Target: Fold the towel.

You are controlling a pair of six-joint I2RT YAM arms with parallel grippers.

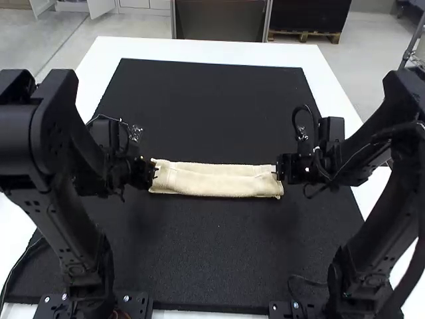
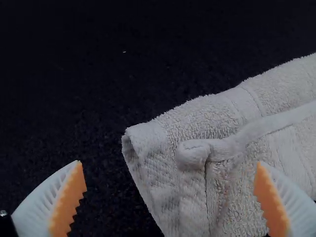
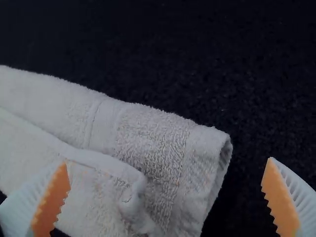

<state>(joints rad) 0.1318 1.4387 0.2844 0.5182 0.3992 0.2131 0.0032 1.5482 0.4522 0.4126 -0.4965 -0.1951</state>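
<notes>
One left gripper (image 1: pixel 153 171) at the 9 o'clock end of the towel (image 1: pixel 212 183): released, fingers spread wide, cloth end partly between them. Towel lies on the black mat (image 1: pixel 212 252), folded into a long, narrow strip along the 9-to-3 o'clock line, an edge running lengthwise over its upper face. Right gripper (image 1: pixel 279 173) at the 3 o'clock end: also released, fingers wide apart, cloth end partly between.
</notes>
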